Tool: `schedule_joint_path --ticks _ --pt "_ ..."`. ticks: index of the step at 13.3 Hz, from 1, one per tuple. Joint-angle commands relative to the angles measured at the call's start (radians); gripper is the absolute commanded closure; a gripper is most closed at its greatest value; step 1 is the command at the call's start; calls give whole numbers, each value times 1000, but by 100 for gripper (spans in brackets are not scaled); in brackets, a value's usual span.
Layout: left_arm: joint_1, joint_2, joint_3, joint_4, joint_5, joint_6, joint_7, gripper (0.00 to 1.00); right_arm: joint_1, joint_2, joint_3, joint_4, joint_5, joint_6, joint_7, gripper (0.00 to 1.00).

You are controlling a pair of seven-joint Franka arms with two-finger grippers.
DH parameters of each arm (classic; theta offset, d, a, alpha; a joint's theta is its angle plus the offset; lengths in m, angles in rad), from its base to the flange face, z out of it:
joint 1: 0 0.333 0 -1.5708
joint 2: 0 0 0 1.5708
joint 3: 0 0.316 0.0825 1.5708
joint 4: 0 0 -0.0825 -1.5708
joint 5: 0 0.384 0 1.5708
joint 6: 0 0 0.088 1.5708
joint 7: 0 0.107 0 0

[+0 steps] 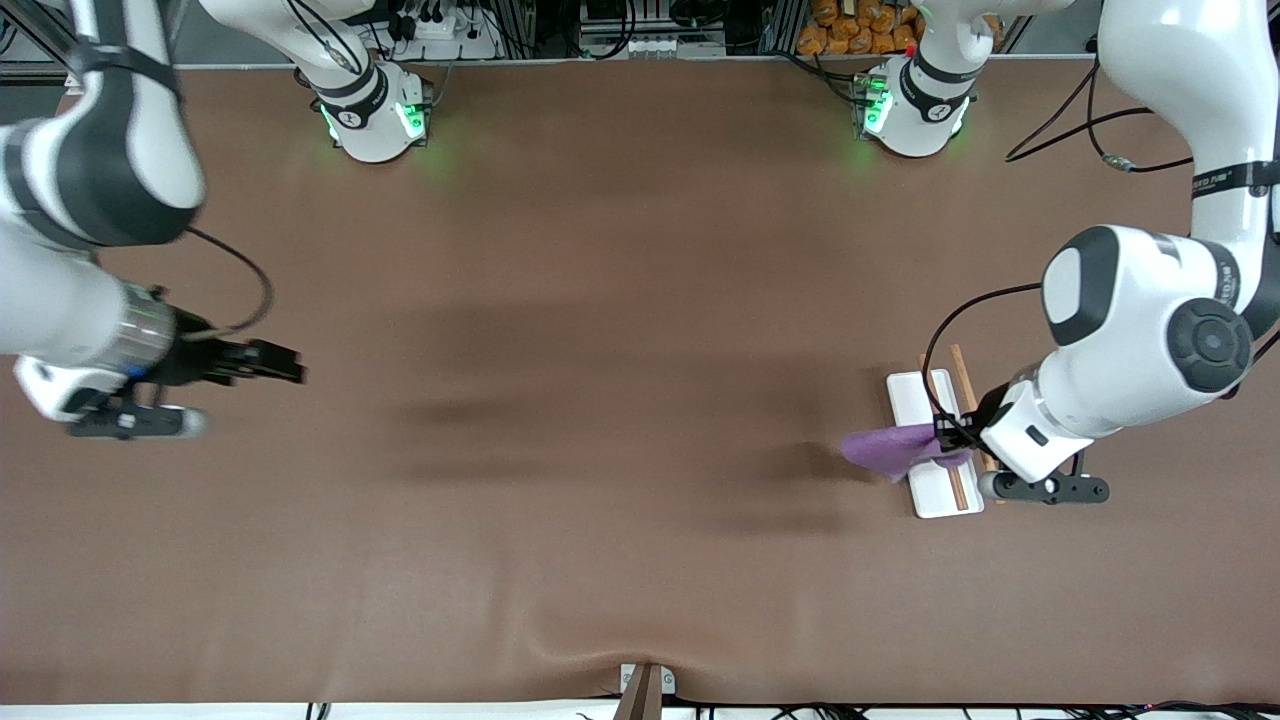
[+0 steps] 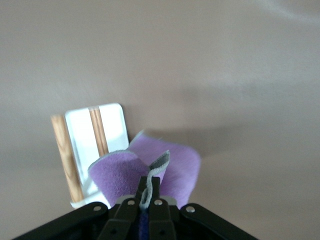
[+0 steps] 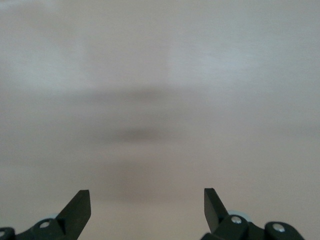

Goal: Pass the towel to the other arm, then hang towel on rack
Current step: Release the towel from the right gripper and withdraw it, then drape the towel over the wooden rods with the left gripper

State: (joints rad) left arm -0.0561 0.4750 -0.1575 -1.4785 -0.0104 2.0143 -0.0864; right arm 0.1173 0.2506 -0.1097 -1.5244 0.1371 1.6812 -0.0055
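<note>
Tabletop [image 1: 620, 300] lies bare under the right hand [image 1: 285, 363], which is moving fast with fingers apart at the right arm's end, well apart from everything. At the left arm's end, the left hand [image 1: 948, 432] is clamped on the towel [image 1: 885, 447], holding it over the rack [image 1: 935, 445]. The rack's rods run toward and away from the front camera; the towel trails crosswise toward the middle, where open room remains.

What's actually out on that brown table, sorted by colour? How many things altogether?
Purple: 1, the towel, pinched in the left gripper above the rack.
White with brown rods: 1, the rack.
Total: 2.
</note>
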Motion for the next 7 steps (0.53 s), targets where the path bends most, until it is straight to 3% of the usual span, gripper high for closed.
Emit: schedule_joint_path --ticks 1,5,7 --pt "-27 -4 -1 -16 88 38 23 100 -40 -94 -16 -69 -75 -29 -80 0" --pt "-5 -77 -2 -181 122 38 22 100 -109 -184 -10 -68 -112 -141 -99 0" --pt "30 -101 0 -215 125 29 23 100 -116 -217 -8 -68 -126 -162 -90 0"
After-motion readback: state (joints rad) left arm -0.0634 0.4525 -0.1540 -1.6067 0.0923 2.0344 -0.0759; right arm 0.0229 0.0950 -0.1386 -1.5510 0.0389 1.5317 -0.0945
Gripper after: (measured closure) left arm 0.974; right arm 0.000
